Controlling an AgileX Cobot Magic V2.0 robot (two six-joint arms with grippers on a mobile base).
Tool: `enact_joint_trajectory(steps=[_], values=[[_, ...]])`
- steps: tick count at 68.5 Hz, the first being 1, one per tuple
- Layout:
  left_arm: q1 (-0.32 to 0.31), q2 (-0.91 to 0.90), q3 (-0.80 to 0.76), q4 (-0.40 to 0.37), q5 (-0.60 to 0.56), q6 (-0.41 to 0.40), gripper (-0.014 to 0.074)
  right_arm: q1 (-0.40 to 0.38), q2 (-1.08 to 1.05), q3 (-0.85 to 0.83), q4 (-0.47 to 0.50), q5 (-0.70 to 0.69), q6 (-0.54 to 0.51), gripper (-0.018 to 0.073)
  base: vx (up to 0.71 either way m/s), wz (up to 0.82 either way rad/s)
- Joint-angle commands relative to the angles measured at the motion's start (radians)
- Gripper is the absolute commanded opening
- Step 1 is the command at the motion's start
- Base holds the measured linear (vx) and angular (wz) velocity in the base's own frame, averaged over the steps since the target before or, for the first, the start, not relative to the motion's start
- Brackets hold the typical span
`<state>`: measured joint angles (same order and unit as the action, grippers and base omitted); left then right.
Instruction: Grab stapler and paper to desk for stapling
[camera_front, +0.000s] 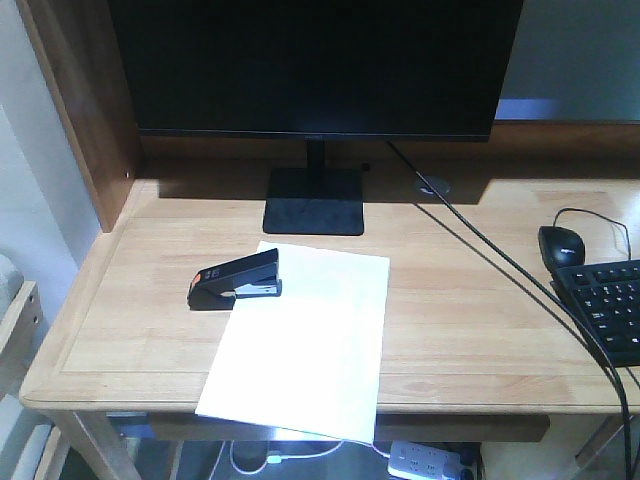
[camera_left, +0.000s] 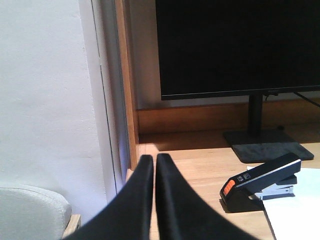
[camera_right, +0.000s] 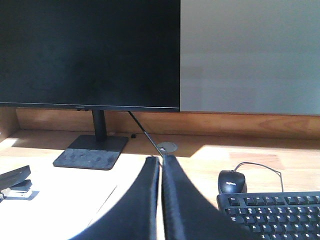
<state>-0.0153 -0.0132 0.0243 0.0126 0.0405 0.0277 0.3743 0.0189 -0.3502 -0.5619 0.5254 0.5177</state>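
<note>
On the desk (camera_front: 470, 300), one broad light-wood top of jointed planks with a raised rim, stands a single black monitor (camera_front: 315, 65) on a flat square foot. One thin stack of plain white paper (camera_front: 305, 345) lies before it, its near edge overhanging the desk front. One black keyboard (camera_front: 610, 310) and one glossy black mouse (camera_front: 562, 245) sit at the right. One black plastic stapler (camera_front: 237, 281), orange-red patch on top, rests on the paper's upper left corner. Left gripper (camera_left: 154, 162) and right gripper (camera_right: 161, 162) are each clenched on nothing, dark smooth fingers pressed together.
</note>
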Motion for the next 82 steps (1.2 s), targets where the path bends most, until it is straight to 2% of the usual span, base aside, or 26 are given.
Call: enact_joint_trajectory(steps=[1, 82], values=[[0.003, -0.016, 0.013, 0.000, -0.076, -0.010, -0.0006, -0.006, 0.014, -0.025, -0.028, -0.066, 0.000, -0.0010, 0.00, 0.00], [0.016, -0.015, 0.011, -0.004, -0.047, -0.001, -0.0006, -0.006, 0.014, -0.025, -0.028, -0.066, 0.000, -0.0010, 0.00, 0.00]])
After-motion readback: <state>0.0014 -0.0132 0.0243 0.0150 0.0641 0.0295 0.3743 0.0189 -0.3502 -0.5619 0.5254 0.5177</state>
